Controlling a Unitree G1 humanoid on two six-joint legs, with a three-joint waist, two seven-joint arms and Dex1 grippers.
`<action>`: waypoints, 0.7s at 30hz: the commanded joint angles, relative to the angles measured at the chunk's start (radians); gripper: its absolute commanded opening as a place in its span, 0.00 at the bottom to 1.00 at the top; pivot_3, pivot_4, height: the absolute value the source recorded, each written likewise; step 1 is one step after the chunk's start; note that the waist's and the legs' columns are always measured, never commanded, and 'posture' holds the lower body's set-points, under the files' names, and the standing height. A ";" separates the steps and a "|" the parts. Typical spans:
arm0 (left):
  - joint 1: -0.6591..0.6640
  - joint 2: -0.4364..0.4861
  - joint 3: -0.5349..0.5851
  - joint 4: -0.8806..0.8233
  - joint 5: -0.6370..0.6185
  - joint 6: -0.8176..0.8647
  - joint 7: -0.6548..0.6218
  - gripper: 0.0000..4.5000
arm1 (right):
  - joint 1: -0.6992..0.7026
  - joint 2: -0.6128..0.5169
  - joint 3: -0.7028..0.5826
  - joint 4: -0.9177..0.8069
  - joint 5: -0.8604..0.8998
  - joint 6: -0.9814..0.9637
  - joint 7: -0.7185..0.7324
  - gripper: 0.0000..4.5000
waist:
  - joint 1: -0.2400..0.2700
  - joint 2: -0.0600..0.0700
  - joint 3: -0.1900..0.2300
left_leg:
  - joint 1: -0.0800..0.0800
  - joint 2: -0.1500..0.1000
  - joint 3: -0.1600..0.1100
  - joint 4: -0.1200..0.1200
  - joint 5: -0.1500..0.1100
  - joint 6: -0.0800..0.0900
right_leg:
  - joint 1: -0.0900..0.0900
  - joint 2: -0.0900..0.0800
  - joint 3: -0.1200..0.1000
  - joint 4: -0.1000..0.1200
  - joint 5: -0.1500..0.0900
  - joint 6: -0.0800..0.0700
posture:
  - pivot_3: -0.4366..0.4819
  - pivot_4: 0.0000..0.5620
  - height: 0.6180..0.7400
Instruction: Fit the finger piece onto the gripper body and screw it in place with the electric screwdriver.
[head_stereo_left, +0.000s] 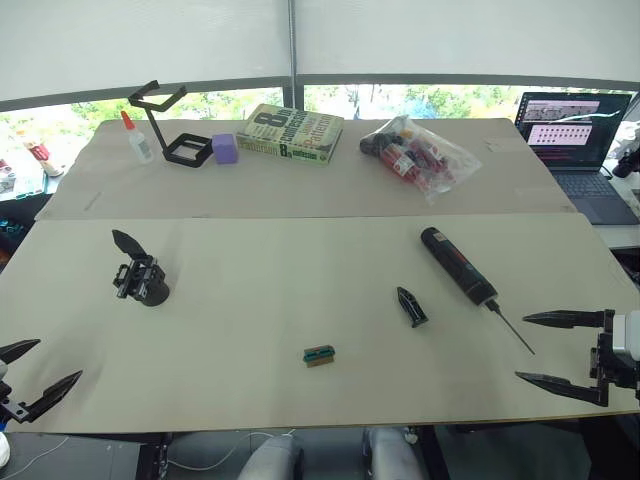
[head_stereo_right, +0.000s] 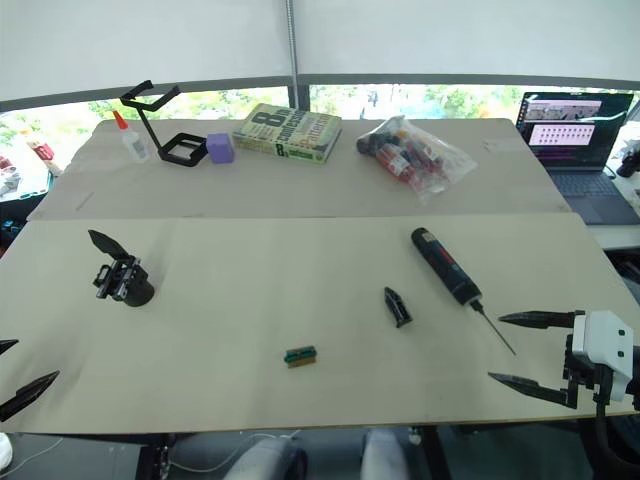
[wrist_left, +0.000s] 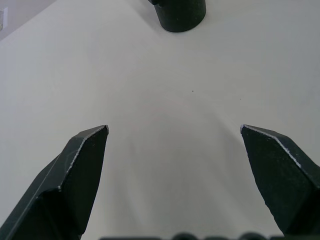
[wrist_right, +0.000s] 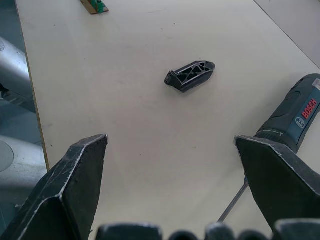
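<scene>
Both grippers gape wide, holding nothing: left gripper (head_stereo_left: 30, 372) near the table's (head_stereo_left: 250, 300) front-left corner, right gripper (head_stereo_left: 533, 348) front-right by the electric screwdriver (head_stereo_left: 458, 265). Finger piece (head_stereo_left: 411, 306) lies just left of it; gripper body (head_stereo_left: 140, 278) sits far left.

You can read "BOSCH" in red letters on the side of the electric screwdriver (wrist_right: 296, 117) in the right wrist view; the book (head_stereo_left: 290, 133) at the far side of the table shows a large "8" on its cover. Its smaller print, and the laptop (head_stereo_left: 575, 130) screen, you cannot make out.
</scene>
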 joint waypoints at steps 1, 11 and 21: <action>-0.008 -0.033 0.047 -0.079 -0.084 0.105 0.075 1.00 | -0.009 0.025 0.002 -0.101 0.121 0.076 -0.036 0.99 | 0.000 0.000 0.000 | 0.000 0.000 0.000 0.000 0.000 0.000 | 0.000 0.000 0.000 0.000 0.000 0.000 | 0.48 0.27 1.00; 0.065 -0.441 0.066 -0.409 -0.146 0.192 0.427 1.00 | -0.135 0.249 0.155 -0.510 0.413 0.238 -0.247 0.99 | 0.000 -0.001 0.000 | 0.000 0.007 0.000 0.002 -0.003 -0.004 | 0.000 0.007 0.002 -0.001 0.000 -0.001 | 0.48 0.27 1.00; -0.130 -0.363 -0.149 -0.424 -0.054 0.321 0.514 1.00 | -0.249 0.233 0.242 -0.572 0.403 0.321 -0.343 0.99 | 0.027 0.000 -0.001 | 0.002 0.009 0.000 0.005 -0.004 -0.003 | 0.002 0.012 0.001 0.000 0.001 -0.004 | 0.48 0.27 1.00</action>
